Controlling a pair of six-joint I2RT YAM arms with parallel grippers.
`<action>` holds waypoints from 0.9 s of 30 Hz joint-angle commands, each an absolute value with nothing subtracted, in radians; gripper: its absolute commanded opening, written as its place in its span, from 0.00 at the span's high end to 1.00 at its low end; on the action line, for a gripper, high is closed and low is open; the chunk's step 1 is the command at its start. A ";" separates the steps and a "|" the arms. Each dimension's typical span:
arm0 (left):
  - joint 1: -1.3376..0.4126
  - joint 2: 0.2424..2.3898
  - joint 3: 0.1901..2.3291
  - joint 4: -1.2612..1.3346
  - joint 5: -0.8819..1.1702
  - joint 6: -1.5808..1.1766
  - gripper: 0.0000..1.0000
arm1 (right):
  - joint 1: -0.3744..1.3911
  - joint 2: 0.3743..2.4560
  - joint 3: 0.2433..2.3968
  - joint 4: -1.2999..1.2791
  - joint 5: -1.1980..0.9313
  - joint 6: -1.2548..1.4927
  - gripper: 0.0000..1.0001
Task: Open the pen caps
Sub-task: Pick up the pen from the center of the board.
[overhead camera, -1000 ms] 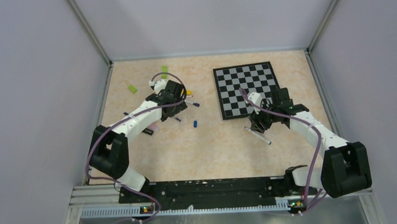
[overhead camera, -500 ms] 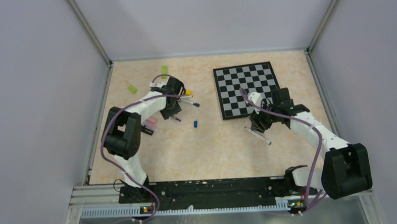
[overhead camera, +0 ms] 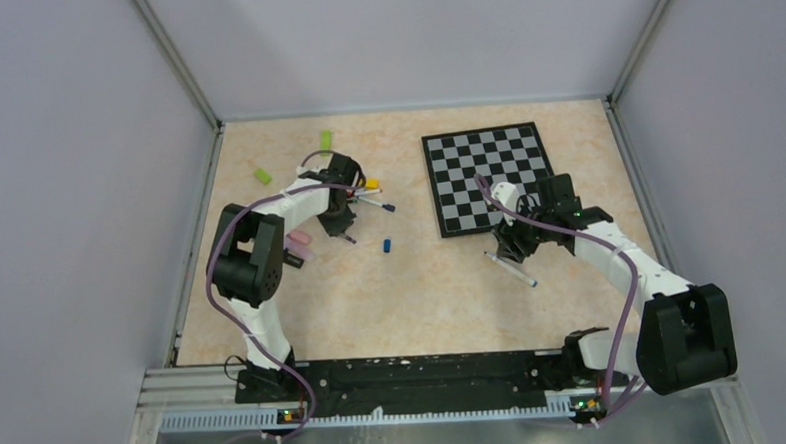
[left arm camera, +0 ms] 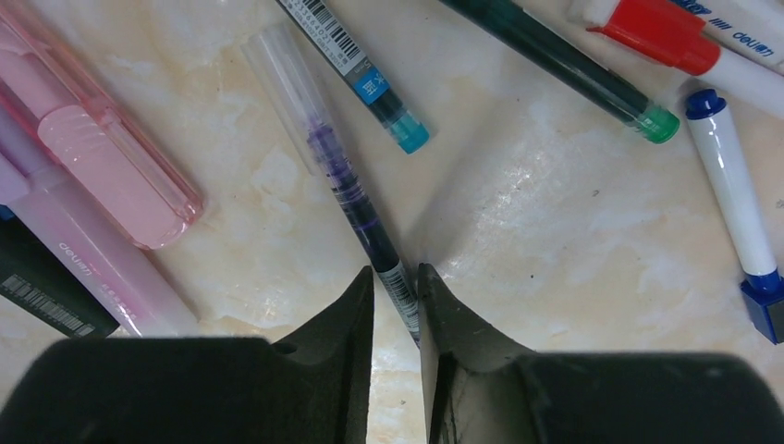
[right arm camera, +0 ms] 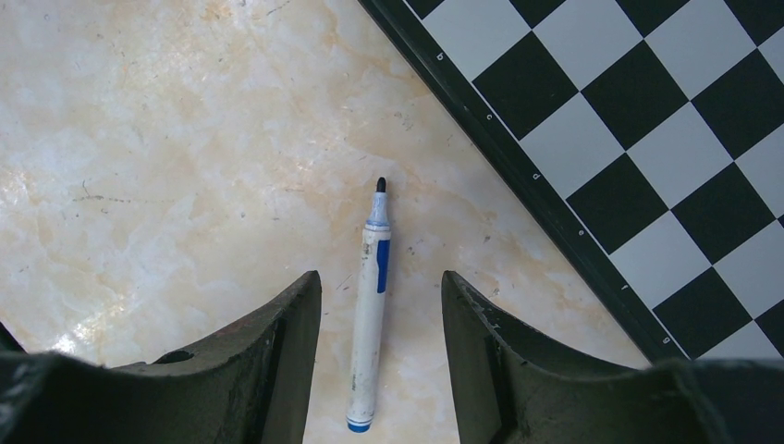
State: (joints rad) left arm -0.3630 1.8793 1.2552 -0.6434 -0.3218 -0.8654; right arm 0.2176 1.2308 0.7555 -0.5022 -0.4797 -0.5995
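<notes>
My left gripper (left arm camera: pixel 395 270) is down on the table among a cluster of pens, its jaws narrowed to a slit. The barcode end of a purple pen (left arm camera: pixel 342 176) with a clear cap (left arm camera: pixel 287 74) lies between them. It touches the right finger, and a sliver of table shows beside the left one. From above, the left gripper (overhead camera: pixel 337 219) sits over that cluster. The right gripper (right arm camera: pixel 381 277) hovers open astride an uncapped white and blue marker (right arm camera: pixel 368 351) without touching it. This marker (overhead camera: pixel 511 270) lies just below the chessboard (overhead camera: pixel 487 173). A loose blue cap (overhead camera: pixel 386 246) lies mid-table.
Around the purple pen lie a pink highlighter (left arm camera: pixel 102 166), a teal-tipped pen (left arm camera: pixel 370 88), a dark green pen (left arm camera: pixel 564 69), a red-capped marker (left arm camera: pixel 661 32) and a blue-capped white marker (left arm camera: pixel 730 185). The chessboard's edge (right arm camera: pixel 518 176) runs beside the right gripper. Green blocks (overhead camera: pixel 325 138) (overhead camera: pixel 263 176) lie at the back left.
The left gripper's jaws have narrowed from wide open to a slit around the purple pen, and the left arm's elbow has swung up. The right arm has not moved.
</notes>
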 commanded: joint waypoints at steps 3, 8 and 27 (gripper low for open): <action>-0.356 1.901 1.284 -0.687 -0.326 -0.874 0.77 | 0.209 1.203 0.770 -0.481 -0.483 -0.606 0.50; -0.355 1.900 1.269 -0.703 -0.312 -0.891 0.89 | 0.209 1.201 0.770 -0.481 -0.485 -0.607 0.50; -0.356 1.694 1.105 -0.593 -0.211 -0.836 1.00 | 0.209 1.195 0.771 -0.488 -0.503 -0.612 0.50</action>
